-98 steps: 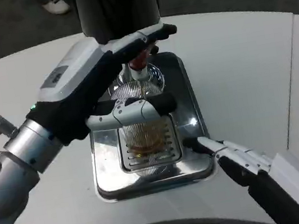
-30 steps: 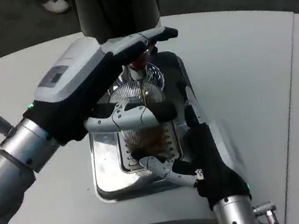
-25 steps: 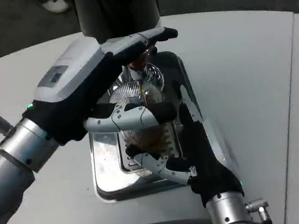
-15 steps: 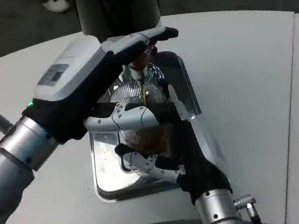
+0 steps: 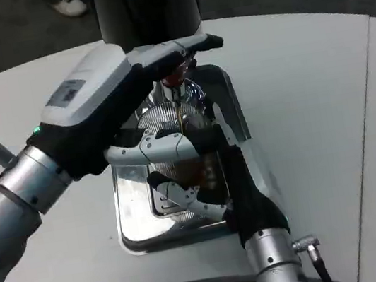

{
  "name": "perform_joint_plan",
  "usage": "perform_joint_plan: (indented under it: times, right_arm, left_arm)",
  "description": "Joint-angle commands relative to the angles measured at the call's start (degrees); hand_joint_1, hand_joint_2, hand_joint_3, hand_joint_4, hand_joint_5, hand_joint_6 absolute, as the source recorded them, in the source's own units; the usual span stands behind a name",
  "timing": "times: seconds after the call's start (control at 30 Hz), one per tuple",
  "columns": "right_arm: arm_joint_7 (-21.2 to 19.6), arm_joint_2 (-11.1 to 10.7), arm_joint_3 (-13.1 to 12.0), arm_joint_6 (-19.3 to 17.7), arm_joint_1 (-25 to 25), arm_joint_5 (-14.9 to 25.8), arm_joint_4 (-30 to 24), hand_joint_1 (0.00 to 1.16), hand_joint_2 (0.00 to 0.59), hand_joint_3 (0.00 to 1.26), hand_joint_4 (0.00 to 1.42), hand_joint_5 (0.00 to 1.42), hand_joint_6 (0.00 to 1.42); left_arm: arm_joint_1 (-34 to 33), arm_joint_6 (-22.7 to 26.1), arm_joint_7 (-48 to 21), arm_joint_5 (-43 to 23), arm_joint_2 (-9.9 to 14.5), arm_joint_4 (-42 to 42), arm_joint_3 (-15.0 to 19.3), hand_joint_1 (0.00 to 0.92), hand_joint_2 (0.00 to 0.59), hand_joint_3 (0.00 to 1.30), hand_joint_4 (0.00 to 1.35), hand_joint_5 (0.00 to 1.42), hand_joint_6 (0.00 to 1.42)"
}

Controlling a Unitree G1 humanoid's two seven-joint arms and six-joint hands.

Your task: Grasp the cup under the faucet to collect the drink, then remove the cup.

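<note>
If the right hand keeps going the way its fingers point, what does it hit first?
Most likely the cup on the drip tray: the right hand points up and left at it, fingers already beside it. Whether they touch is unclear.

Left hand (image 5: 105, 90) raised, fingers extended; right hand (image 5: 212, 180) upright, fingers open.

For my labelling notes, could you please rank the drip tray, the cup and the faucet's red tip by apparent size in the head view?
1. Drip tray, largest.
2. Cup, partly hidden by both hands.
3. Red tip, smallest.

A drinks counter: dispenser (image 5: 147, 8) over steel drip tray (image 5: 134, 214) on white table (image 5: 294, 88).
</note>
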Motion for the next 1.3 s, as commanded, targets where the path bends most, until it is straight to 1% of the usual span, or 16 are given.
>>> perform_joint_plan:
  times: [0.03,0.2,0.5,0.63,0.73,0.77,0.9,1.03,1.2,1.3]
  right_arm:
    - [0.09,3.57,-0.81,-0.21,-2.19,1.15,1.96,0.71,0.187,0.00,0.02,0.00,0.06]
    - [0.08,3.56,-1.02,-0.45,-3.13,1.53,2.87,0.71,0.187,0.00,0.02,0.00,0.06]
    - [-0.57,4.96,-1.35,-0.97,-6.83,2.11,7.26,0.71,0.180,0.00,0.02,0.01,0.06]
    - [-0.98,5.28,-1.19,-1.30,-7.73,2.37,8.53,0.71,0.180,0.00,0.02,0.01,0.06]
    - [-1.66,5.66,-1.12,-1.54,-8.56,2.59,9.78,0.71,0.178,0.02,0.05,0.05,0.09]
    - [-2.00,5.73,-1.08,-1.70,-8.73,2.59,10.09,0.71,0.178,0.02,0.06,0.07,0.11]
    - [-3.11,5.85,-0.82,-2.27,-9.00,2.52,10.86,0.73,0.174,0.06,0.18,0.18,0.18]
    - [-2.89,5.95,-0.93,-2.74,-9.12,3.16,11.65,0.74,0.169,0.07,0.24,0.25,0.21]
    - [-3.32,5.87,-1.03,-3.12,-9.48,3.16,11.99,0.76,0.169,0.17,0.33,0.35,0.26]
    - [-3.54,5.84,-1.06,-3.19,-9.51,3.19,12.04,0.76,0.169,0.22,0.39,0.41,0.29]
  left_arm:
    - [1.23,-0.38,-1.24,1.58,1.26,1.20,-0.91,0.000,0.034,0.22,0.19,0.28,0.20]
    - [1.01,-0.59,-1.14,1.63,1.23,1.60,-0.89,0.000,0.034,0.22,0.19,0.28,0.20]
    - [0.65,-0.53,-1.06,1.47,1.43,2.06,-0.59,0.000,0.034,0.22,0.19,0.28,0.20]
    - [0.75,-0.48,-1.02,1.19,1.60,2.30,-0.35,0.000,0.034,0.22,0.19,0.28,0.20]
    - [1.14,-0.02,-0.83,0.24,1.58,2.61,0.43,0.000,0.041,0.22,0.19,0.28,0.20]
    - [1.28,0.33,-0.94,-0.43,1.45,2.73,0.73,0.000,0.042,0.22,0.19,0.28,0.20]
    - [1.58,2.73,-2.61,-6.09,0.35,4.03,1.93,0.000,0.042,0.22,0.19,0.28,0.20]
    - [1.82,5.39,-4.55,-11.25,-0.42,4.30,3.00,0.000,0.048,0.22,0.15,0.26,0.20]
    - [2.09,8.81,-7.20,-16.09,-1.41,3.91,4.18,0.000,0.053,0.22,0.13,0.23,0.18]
    - [2.23,11.15,-8.76,-18.97,-1.94,3.47,5.02,0.000,0.055,0.20,0.09,0.20,0.17]
